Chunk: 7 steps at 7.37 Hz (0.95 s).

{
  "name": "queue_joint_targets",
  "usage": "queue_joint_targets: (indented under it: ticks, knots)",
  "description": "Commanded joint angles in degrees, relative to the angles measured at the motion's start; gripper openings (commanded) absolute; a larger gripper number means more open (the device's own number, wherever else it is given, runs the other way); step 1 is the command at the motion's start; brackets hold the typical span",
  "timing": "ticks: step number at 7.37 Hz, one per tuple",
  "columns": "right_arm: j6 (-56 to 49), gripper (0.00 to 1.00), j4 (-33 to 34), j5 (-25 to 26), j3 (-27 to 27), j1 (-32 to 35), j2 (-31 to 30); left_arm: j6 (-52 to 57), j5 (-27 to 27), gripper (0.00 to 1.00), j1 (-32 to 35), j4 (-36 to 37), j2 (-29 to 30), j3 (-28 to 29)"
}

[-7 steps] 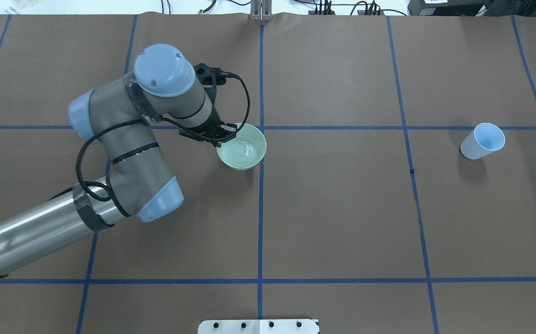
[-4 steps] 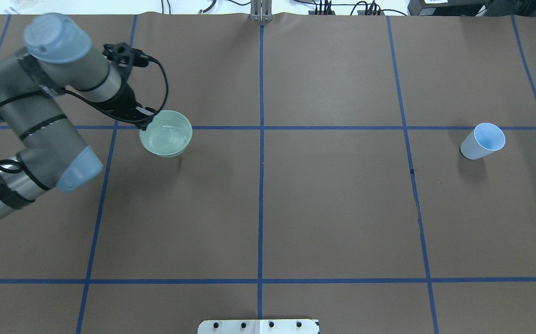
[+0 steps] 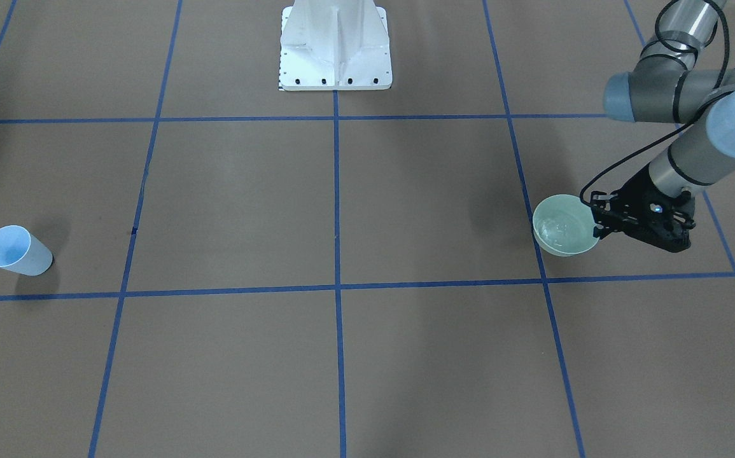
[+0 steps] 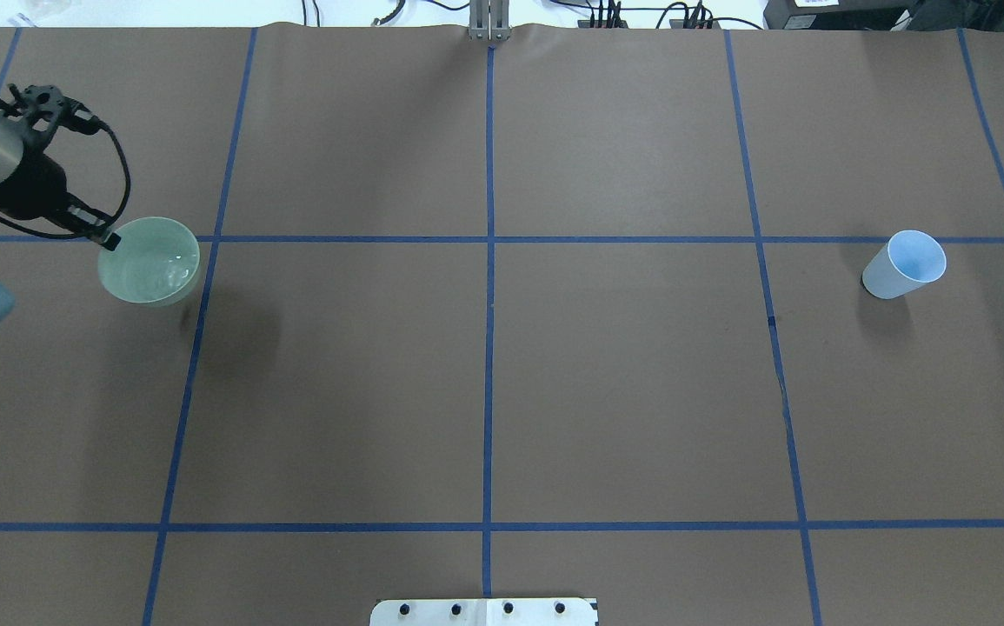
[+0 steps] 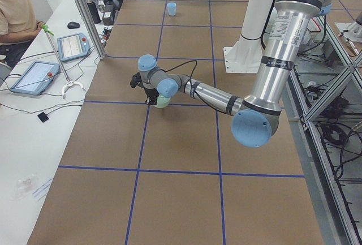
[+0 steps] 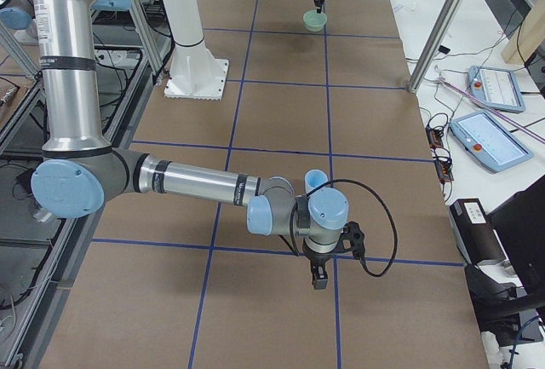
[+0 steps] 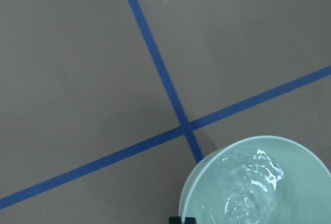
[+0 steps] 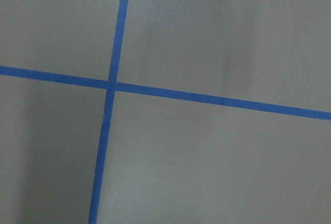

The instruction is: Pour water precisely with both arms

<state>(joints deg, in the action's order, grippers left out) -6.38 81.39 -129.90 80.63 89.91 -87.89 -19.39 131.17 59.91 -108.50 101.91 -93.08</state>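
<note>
My left gripper (image 4: 107, 238) is shut on the rim of a pale green bowl (image 4: 150, 261) and holds it above the table at the overhead view's far left. The bowl's shadow lies apart from it. The water (image 7: 252, 181) shows as ripples and white glints inside the bowl (image 7: 289, 154). In the front view the left gripper (image 3: 597, 226) grips the bowl (image 3: 561, 234) from the side. A light-blue paper cup (image 4: 904, 264) stands at the far right. My right gripper (image 6: 319, 281) shows only in the exterior right view, over bare table. I cannot tell whether it is open or shut.
The white pedestal (image 3: 335, 48) stands at the robot's side of the table. Blue tape lines (image 4: 488, 239) divide the brown table cover. A person (image 5: 16, 13) sits at a side table with tablets (image 5: 34, 76) beyond the table's far edge.
My left arm has carried the bowl from the table's middle to the far left of the overhead view. The water ripples. The cup has not moved.
</note>
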Motion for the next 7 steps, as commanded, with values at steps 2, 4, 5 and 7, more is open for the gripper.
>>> queue_joint_targets:
  ticks: [2,4,5,7]
  knots:
    - [-0.12,1.0,0.0,0.0,-0.12,0.0,0.0,11.26,1.99,0.0,4.32,-2.41,-5.67,2.8]
    - [-0.12,1.0,0.0,0.0,-0.12,0.0,0.0,14.11,1.99,0.0,5.47,-3.54,-5.76,5.71]
    - [-0.12,1.0,0.0,0.0,-0.3,0.0,0.0,14.03,1.99,0.0,5.48,-6.43,-5.76,7.9]
    - [-0.12,1.0,-0.09,0.0,-0.38,0.0,0.0,13.68,1.99,0.49,5.74,-7.42,-5.67,8.88]
